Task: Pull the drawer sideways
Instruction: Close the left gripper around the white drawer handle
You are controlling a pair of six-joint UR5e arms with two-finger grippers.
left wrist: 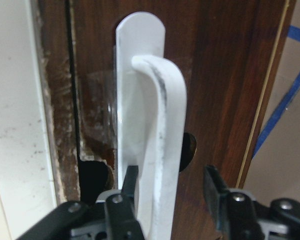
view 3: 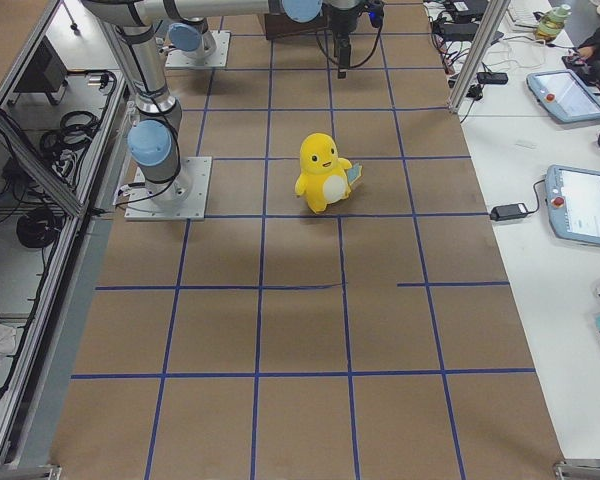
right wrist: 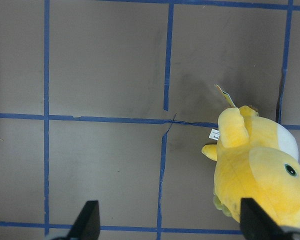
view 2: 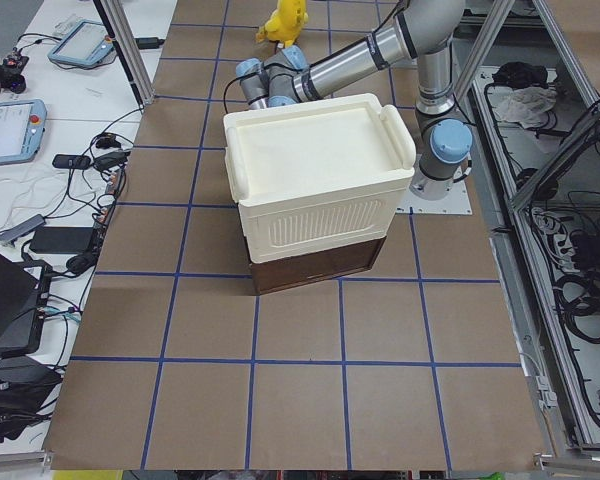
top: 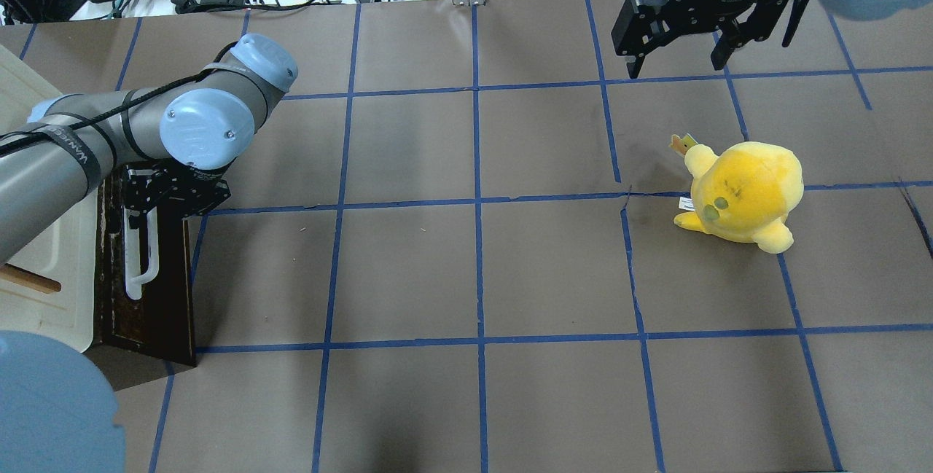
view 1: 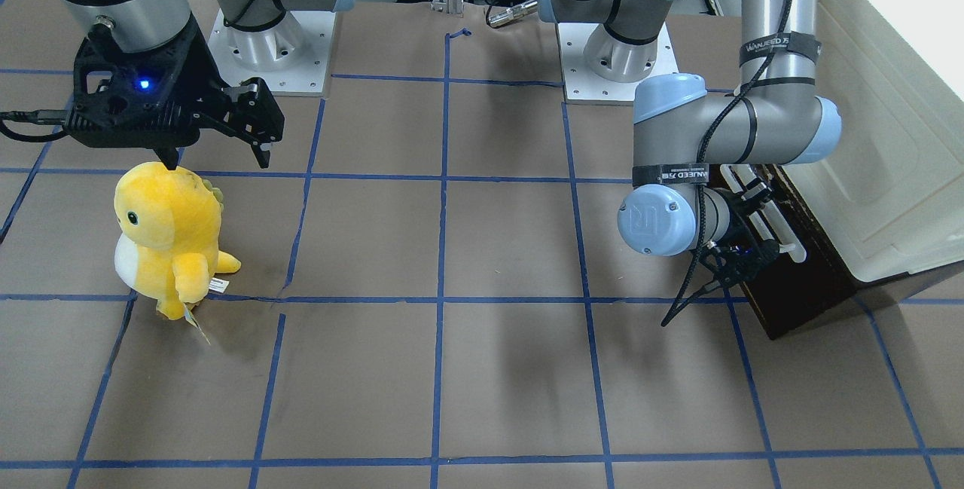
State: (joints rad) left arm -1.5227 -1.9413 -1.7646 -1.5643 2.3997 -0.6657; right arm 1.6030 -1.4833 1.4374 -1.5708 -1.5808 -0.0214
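close on the bar, then pull straight out

the left gripper point(left wrist: 170, 175) stands open, its two fingers point(left wrist: 129, 182) straddling the long white bar handle point(left wrist: 151, 115) near one end, gripping nothing. one finger lies against the bar's side or just beside it. the other stands apart from it, so the jaws look off-centre. i judge the step in hand to be the grasp: centre the jaws on the bar and close fully before any pull. then draw straight away from the front, so the bar neither twists nor slips out. the dark brown drawer point(left wrist: 225, 75) lies directly ahead of the fingertips, its front just behind the bar, under the cream-white plastic box point(view 2: 320, 190). no pale interior shows, so it seems not yet drawn out. the right gripper point(top: 678, 68) hangs open and empty, well apart from the drawer, with the yellow plush toy point(top: 743, 196) near it.
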